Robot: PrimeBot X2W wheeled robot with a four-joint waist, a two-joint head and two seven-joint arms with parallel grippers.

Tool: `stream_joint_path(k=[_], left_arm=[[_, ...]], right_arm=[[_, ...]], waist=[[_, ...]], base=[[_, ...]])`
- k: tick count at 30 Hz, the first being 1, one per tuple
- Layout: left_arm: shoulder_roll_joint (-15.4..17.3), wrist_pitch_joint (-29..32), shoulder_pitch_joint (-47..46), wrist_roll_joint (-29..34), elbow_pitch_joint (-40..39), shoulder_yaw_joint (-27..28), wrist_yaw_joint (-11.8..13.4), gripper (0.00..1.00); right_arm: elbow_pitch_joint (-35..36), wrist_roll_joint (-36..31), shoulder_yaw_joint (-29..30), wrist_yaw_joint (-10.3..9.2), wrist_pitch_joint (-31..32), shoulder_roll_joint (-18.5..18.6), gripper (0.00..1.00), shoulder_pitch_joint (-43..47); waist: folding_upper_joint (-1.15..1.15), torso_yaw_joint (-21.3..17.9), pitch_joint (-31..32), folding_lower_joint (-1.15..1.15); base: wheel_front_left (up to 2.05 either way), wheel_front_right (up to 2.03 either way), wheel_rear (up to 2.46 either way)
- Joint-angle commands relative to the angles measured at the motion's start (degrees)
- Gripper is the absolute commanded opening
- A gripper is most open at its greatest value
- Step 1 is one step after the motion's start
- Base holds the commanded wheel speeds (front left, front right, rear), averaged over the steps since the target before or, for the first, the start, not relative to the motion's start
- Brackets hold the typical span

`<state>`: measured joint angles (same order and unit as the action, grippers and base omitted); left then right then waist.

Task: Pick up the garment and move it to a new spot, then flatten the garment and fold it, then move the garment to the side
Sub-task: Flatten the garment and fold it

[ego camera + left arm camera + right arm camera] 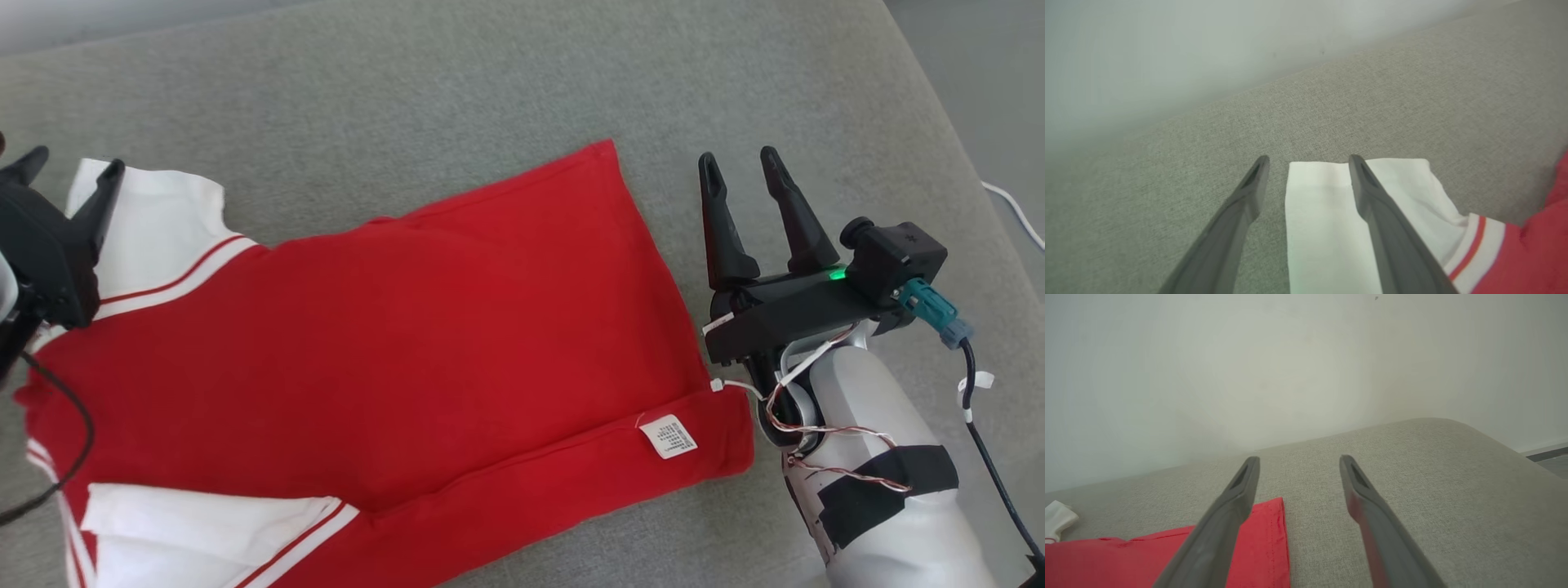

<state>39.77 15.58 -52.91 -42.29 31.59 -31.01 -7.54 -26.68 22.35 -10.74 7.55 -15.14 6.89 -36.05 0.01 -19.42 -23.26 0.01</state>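
Red shirt (424, 327) lies spread on grey couch (408, 106); looks soft, light, floppy. Left gripper (75, 162) fingers spread over white sleeve (163, 220). Right gripper (739, 157) spread, empty, beside hem (653, 245). Best pinch at the corners.

The head camera looks steeply down on the grey fabric surface (408, 82) from above. Both wrist cameras sit low and close over it, facing the pale wall (1249, 355); all three catch the red shirt (408, 327).
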Motion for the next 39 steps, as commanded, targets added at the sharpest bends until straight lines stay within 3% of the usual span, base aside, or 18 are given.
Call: stream_joint_path(k=[1,6,11,12,14,22,29,39], left_arm=[[0.5,0.0,-1.3,-0.4,0.4,0.1,0.2,1.00],[1.3,1.5,-3.0,-1.9,3.6,-2.0,0.2,1.00],[0.0,3.2,-3.8,-3.1,6.5,-3.5,0.2,1.00],[-0.5,3.0,-3.8,-3.5,6.9,-3.7,0.2,0.56],[-1.1,2.5,-4.3,-4.2,7.3,-4.1,0.2,0.00],[-3.9,-4.1,-5.4,-5.8,5.3,-6.2,0.2,0.00],[-5.8,-9.8,-6.1,-5.0,3.5,-7.7,0.2,0.00],[-8.1,-13.3,-7.3,-3.7,3.2,-9.6,0.2,0.00]], right_arm=[[-0.1,0.5,0.0,-0.14,-0.1,-0.3,1.00,-0.4],[-0.6,0.7,0.1,-0.14,-0.1,-0.2,1.00,-0.4],[-1.2,0.3,-0.2,-0.14,-0.1,-0.2,1.00,-0.9],[-1.4,0.2,-0.3,-0.14,-0.1,0.1,1.00,-0.9],[-2.1,0.2,-1.0,-0.14,-0.1,0.6,1.00,-1.2],[-10.5,2.3,-5.7,-0.14,0.6,3.9,1.00,-5.2],[-17.7,6.3,-10.1,-0.14,6.7,6.2,1.00,-11.7],[-24.7,9.0,-13.8,-0.14,11.7,7.7,1.00,-17.9]], waist=[[-0.01,-2.1,-2.1,-0.01],[-0.01,-2.2,-2.6,-0.01],[-0.01,-1.8,-2.4,-0.01],[-0.01,-1.5,-2.3,-0.01],[-0.01,-0.8,-1.9,-0.01],[-0.01,3.6,0.5,-0.01],[-0.01,7.0,0.7,-0.01],[-0.01,9.6,-0.4,-0.01]], base=[[0.00,0.00,0.00],[0.00,0.00,0.00],[0.00,0.00,0.00],[0.00,0.00,0.00],[0.00,0.00,0.00],[0.00,0.00,0.00],[0.00,0.00,0.00],[0.00,0.00,0.00]])
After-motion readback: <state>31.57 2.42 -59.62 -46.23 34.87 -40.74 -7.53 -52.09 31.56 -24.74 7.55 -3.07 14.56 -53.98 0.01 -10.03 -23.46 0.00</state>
